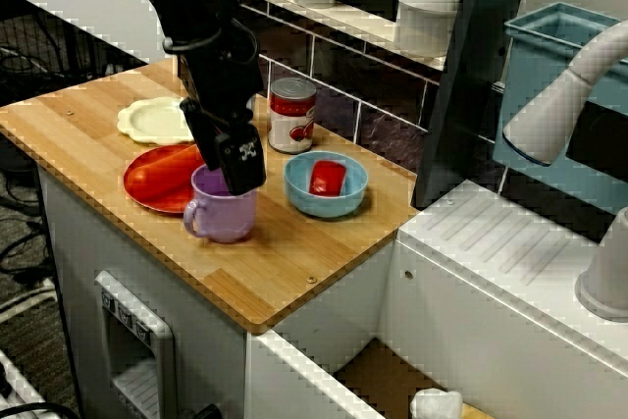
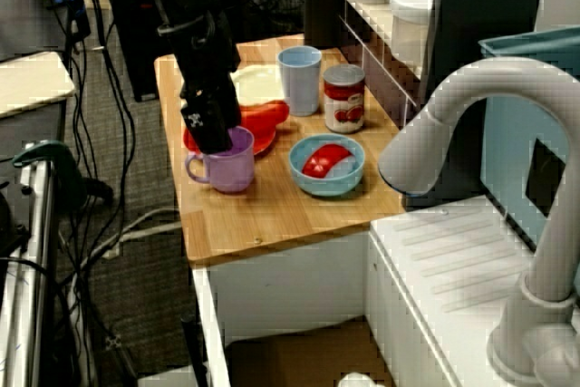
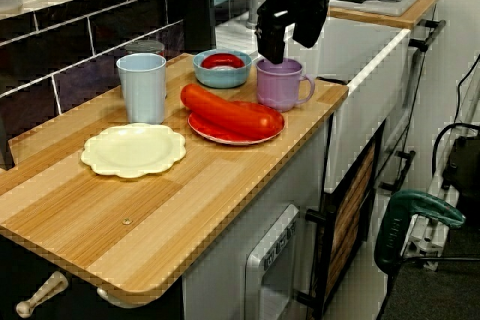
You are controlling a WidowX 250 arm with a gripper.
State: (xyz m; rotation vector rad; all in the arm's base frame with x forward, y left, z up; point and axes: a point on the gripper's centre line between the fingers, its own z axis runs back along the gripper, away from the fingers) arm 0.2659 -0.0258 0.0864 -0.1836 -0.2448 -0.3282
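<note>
hidden: tips of the fingers (image 1: pixel 240 172) sit at the rim of the purple mug (image 1: pixel 224 213). In all three views I can't tell how far apart they stand, or whether they grip the rim.
cut off: the arm (image 1: pixel 201 36) leaves the top edge in every view, so I see no base.
blocked: the light-blue cup (image 2: pixel 300 79) is behind the arm in the high front view. The can (image 1: pixel 292 115) is mostly behind that cup in the low view along the counter.
mug inside: the fingers cover it and I can't read any contents.
arm pose: it comes down from the upper left in the high front view, leaning forward, with the wrist right over the mug.
mug: upright on the counter (image 1: pixel 88 134), just beside the red plate (image 1: pixel 147 188), its handle pointing away from the blue bowl (image 1: pixel 304 198).
red plate: a long red vegetable (image 3: pixel 225 110) lies across it.
blue bowl: next to the mug, with one red piece (image 1: pixel 328 178) inside.
can: upright behind the bowl, near the tiled wall.
cream plate (image 3: pixel 133 149): farther along the counter, past the red plate.
</note>
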